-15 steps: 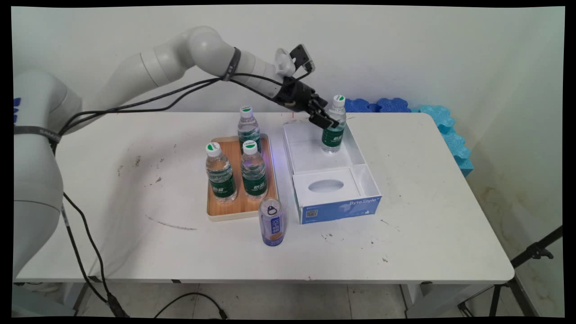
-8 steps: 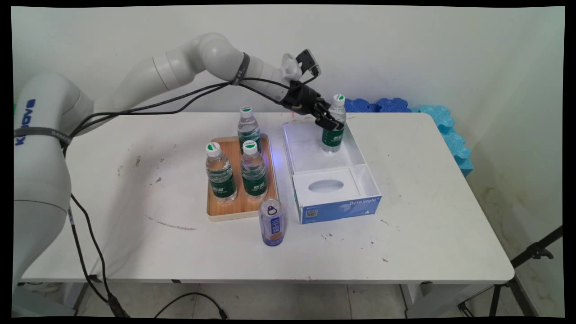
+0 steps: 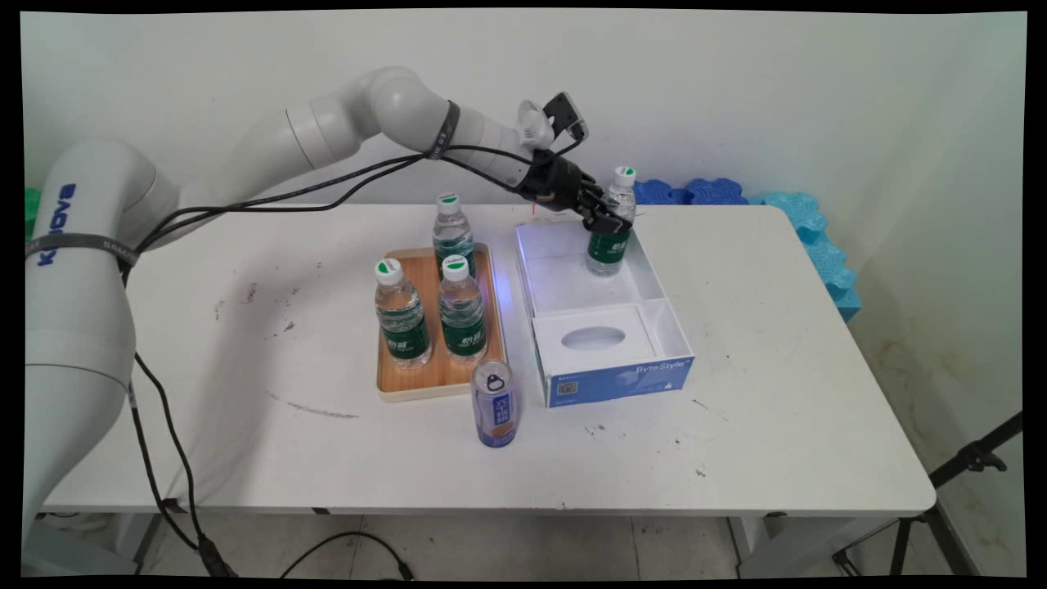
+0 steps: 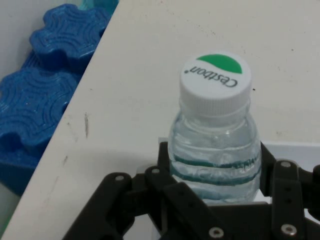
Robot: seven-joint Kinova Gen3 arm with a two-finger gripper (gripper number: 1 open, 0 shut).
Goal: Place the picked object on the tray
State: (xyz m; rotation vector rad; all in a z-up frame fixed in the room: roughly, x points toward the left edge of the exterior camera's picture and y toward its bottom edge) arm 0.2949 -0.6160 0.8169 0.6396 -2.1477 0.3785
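The water bottle (image 3: 610, 231) with the green-and-white Cestbon cap stands in the far compartment of the open white-and-blue Byte Style box (image 3: 607, 327), leaning a little away from the arm. The black gripper (image 3: 606, 222) is closed around its middle, well below the cap; in the hand view the bottle (image 4: 215, 155) fills the space between the fingers (image 4: 167, 165), which press on its clear ribbed sides. The bottle's base looks to be touching or just above the box floor, but I cannot tell which. Left of the box, a wooden tray (image 3: 436, 375) carries three more of the same water bottles (image 3: 461, 309), all upright and apart from the gripper. A blue drink can (image 3: 494, 404) stands on the white table (image 3: 818, 425) just in front of the tray's near right corner. Blue foam mats (image 3: 806, 214) lie behind the table's far right edge, against the wall. So one bottle is in the box and in the grip, three are on the tray.
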